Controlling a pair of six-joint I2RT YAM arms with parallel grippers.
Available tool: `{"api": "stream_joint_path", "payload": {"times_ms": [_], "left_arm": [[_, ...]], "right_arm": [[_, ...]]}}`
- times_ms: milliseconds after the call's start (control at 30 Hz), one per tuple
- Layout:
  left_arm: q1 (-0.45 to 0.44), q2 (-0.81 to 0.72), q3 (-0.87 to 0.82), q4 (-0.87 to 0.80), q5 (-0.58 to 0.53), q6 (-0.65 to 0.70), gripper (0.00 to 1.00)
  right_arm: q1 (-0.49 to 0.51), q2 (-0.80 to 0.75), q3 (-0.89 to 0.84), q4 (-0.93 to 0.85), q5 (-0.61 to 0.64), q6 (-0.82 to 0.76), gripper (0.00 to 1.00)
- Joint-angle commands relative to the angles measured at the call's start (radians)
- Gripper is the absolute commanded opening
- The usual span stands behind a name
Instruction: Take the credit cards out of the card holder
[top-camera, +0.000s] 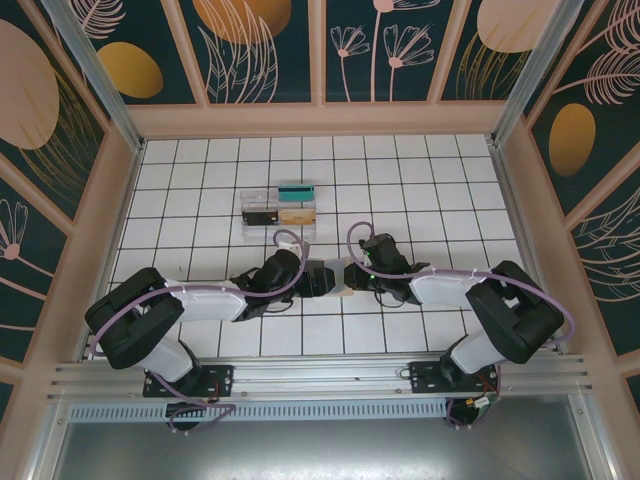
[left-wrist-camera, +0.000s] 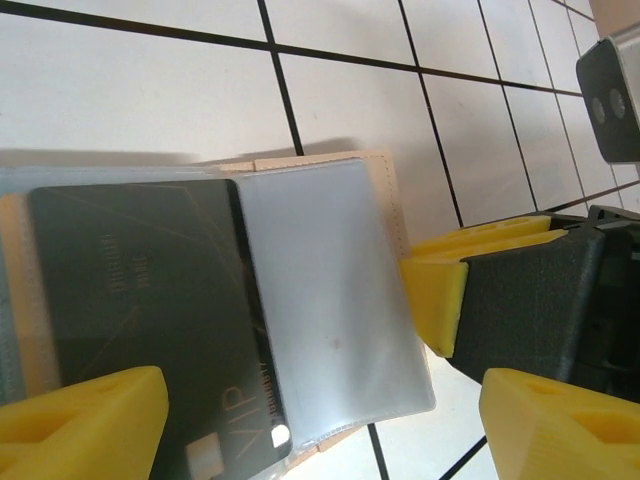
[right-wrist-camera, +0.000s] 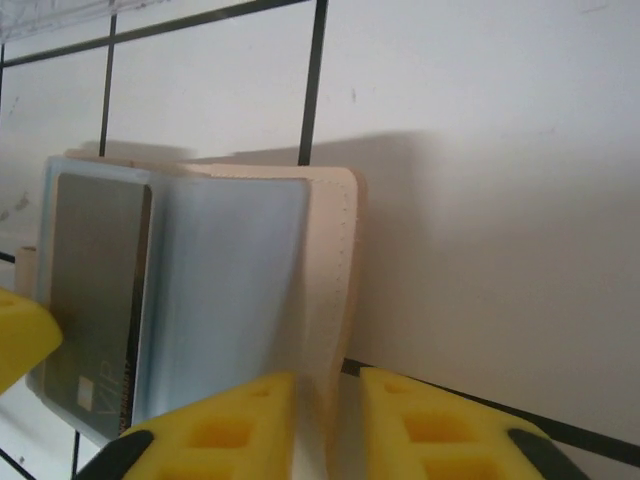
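The card holder (left-wrist-camera: 330, 300) lies open on the white tiles between the two arms, tan rim around grey-blue clear pockets. A black credit card (left-wrist-camera: 140, 320) marked VIP sits in its left pocket; the right pocket looks empty. My left gripper (left-wrist-camera: 320, 405) hovers just above the holder, open wide, one finger on each side and touching nothing. My right gripper (right-wrist-camera: 328, 405) straddles the holder's tan rim (right-wrist-camera: 335, 270) with its fingers slightly apart, a thin gap showing beside the rim. From above, both grippers (top-camera: 325, 278) (top-camera: 352, 275) meet over the holder (top-camera: 345, 291).
A clear plastic tray (top-camera: 258, 196) stands behind the arms, holding a teal card (top-camera: 296, 190), a black card (top-camera: 262, 213) and a tan card (top-camera: 297, 213). Wooden walls border the tiled floor. The right arm's wrist (left-wrist-camera: 610, 100) is close to my left gripper.
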Motion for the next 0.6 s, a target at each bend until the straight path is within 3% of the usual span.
{"api": "stream_joint_path", "payload": {"times_ms": [0, 133, 200, 367, 567], "left_arm": [[-0.001, 0.005, 0.004, 0.046, 0.031, 0.001, 0.8], [0.0, -0.021, 0.001, 0.0, -0.034, 0.007, 0.74], [0.001, -0.055, -0.005, -0.039, -0.09, 0.016, 0.65], [0.028, -0.109, -0.018, -0.118, -0.169, 0.036, 0.38], [0.072, -0.1, -0.055, -0.123, -0.171, 0.049, 0.22]], "right_arm": [[-0.013, -0.081, -0.027, -0.008, 0.057, 0.023, 0.32], [-0.015, -0.168, -0.04, -0.026, 0.091, 0.035, 0.42], [-0.015, -0.203, -0.039, -0.034, 0.082, 0.033, 0.43], [-0.012, -0.216, -0.014, -0.008, 0.004, 0.058, 0.33], [0.009, -0.144, 0.02, 0.105, -0.114, 0.124, 0.22]]}}
